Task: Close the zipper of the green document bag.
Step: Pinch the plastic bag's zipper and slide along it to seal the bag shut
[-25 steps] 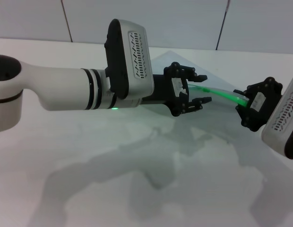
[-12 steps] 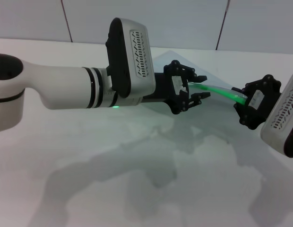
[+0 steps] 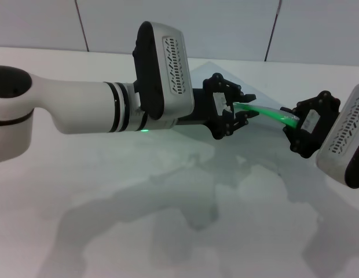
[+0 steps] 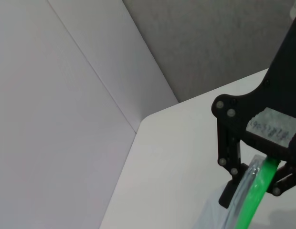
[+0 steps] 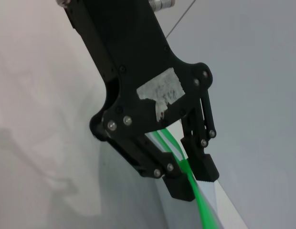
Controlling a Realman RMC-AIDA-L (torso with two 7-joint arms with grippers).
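The green document bag [image 3: 262, 142], a translucent sheet, is held up off the white table with its zipper [image 3: 266, 113] along the top edge between my two grippers. My left gripper [image 3: 244, 110] reaches in from the left, and the right wrist view shows its fingers [image 5: 180, 185] closing around the zipper strip [image 5: 201, 210]. My right gripper [image 3: 293, 124] is shut on the strip's right end. The left wrist view shows this right gripper [image 4: 265, 179] clamping the zipper [image 4: 250, 207]. I cannot make out the slider tab.
The white table [image 3: 110, 197] spreads out below and in front of the arms, carrying only their shadows. A grey panelled wall [image 3: 226, 23] runs behind the table's far edge. My bulky left forearm [image 3: 81, 107] crosses the left half of the scene.
My left gripper's fingers are closing onto the green zipper strip. The right gripper has shifted slightly left, keeping its hold on the strip's end.
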